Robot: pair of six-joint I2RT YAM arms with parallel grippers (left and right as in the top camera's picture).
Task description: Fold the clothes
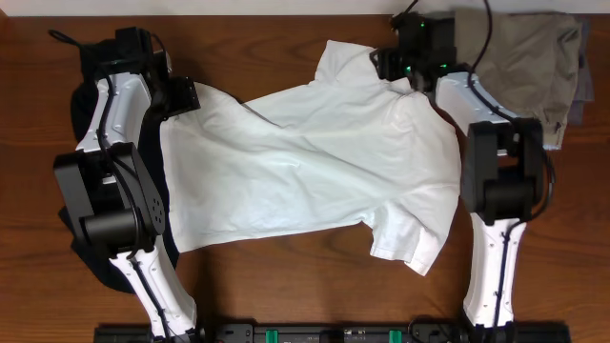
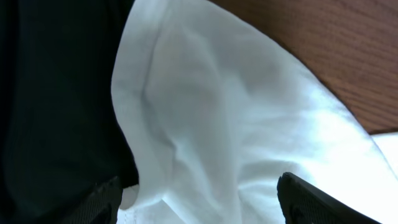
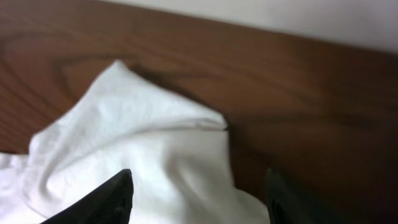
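Note:
The clothes include a large white T-shirt (image 1: 305,162) lying crumpled across the middle of the table, one sleeve (image 1: 405,243) pointing to the front right. My left gripper (image 1: 193,96) hangs over the shirt's left upper edge. In the left wrist view the left gripper (image 2: 199,202) is open, with white fabric (image 2: 236,124) lying loose below the spread fingers (image 2: 102,202). My right gripper (image 1: 386,65) is at the shirt's back right corner. In the right wrist view the right gripper (image 3: 198,196) is open above a white corner (image 3: 137,143), gripping nothing.
A black garment (image 1: 81,110) lies under the left arm at the table's left side, also dark in the left wrist view (image 2: 56,93). A khaki piece (image 1: 524,57) on a grey one (image 1: 578,90) sits at the back right. Bare wooden table (image 1: 286,276) shows in front.

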